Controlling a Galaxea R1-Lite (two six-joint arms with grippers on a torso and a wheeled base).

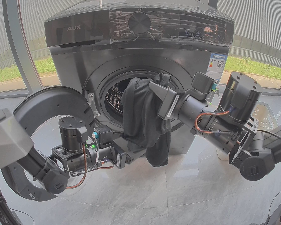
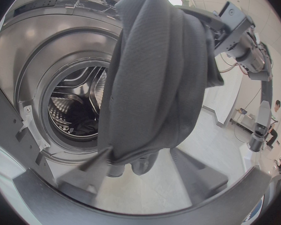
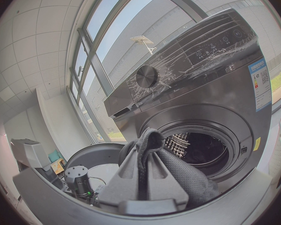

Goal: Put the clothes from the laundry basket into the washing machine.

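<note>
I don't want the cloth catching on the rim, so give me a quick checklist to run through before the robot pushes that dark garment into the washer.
1. Washer door swung open: ok.
2. right gripper shut on the top fold of the dark garment: ok.
3. Room in the drum: ok, only one dark item lies at its bottom.
4. Garment's lower end above the opening's rim: not ok, it hangs well below.
5. left gripper holding that lower end: not ok, its fingers stand open on either side.
6. Lower end clear of the floor: ok.
</note>
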